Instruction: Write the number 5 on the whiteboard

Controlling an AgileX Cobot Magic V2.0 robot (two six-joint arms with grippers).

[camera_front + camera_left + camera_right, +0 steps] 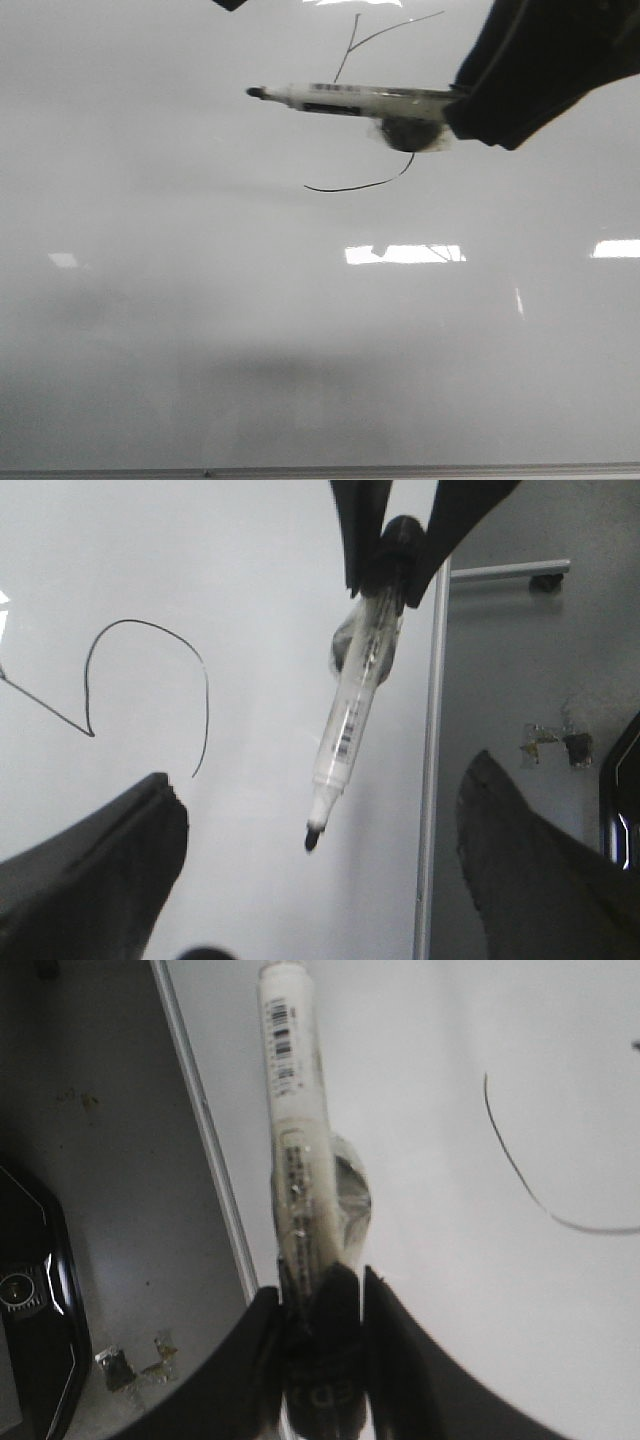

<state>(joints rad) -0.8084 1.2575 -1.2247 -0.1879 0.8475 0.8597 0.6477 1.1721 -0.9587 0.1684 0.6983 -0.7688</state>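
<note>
Glossy pale grey-white whiteboard point(150, 330) fills the near view, thin black hand-drawn number 5 point(365, 185) sits far-centre looking basically finished, right end effector point(322, 1295) clamped on the white black-tipped marker point(350, 100) held off the board, left end effector point(320, 880) wide open and empty, so next probably bring it in to the marker's tip end.

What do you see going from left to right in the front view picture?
Small light reflection → marker tip → number 5 → right gripper holding the marker → bright reflection, all over the whiteboard.
</note>
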